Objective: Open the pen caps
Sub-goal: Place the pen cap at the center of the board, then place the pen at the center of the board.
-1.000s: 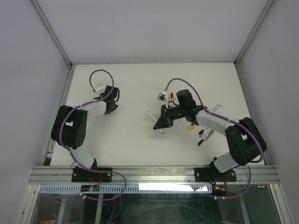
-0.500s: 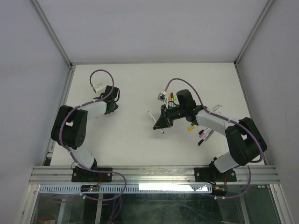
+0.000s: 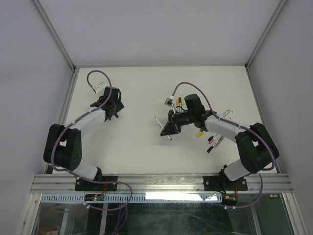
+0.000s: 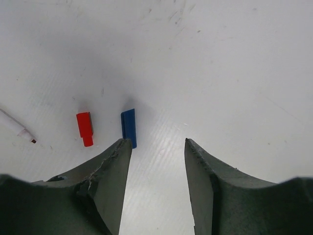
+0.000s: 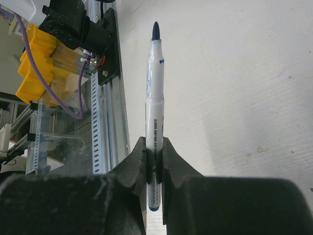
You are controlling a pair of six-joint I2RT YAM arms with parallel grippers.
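In the left wrist view a red pen cap (image 4: 84, 128) and a blue pen cap (image 4: 129, 127) lie side by side on the white table, just beyond my left finger (image 4: 110, 171). My left gripper (image 4: 156, 143) is open and empty above the table; in the top view it (image 3: 112, 106) sits at the far left. My right gripper (image 5: 154, 144) is shut on a white pen (image 5: 155, 93) whose blue tip is bare. In the top view it (image 3: 171, 126) holds that pen mid-table.
An uncapped white pen tip (image 4: 19, 130) lies left of the red cap. Several pens and coloured caps (image 3: 210, 138) lie by the right forearm, with more (image 3: 179, 101) behind the right wrist. A white pen (image 3: 157, 120) is in the right gripper. The metal frame rail (image 5: 98, 122) shows beside the held pen.
My left arm has stretched out, and its gripper has moved a little farther back and left. The right gripper and its pen have not moved.
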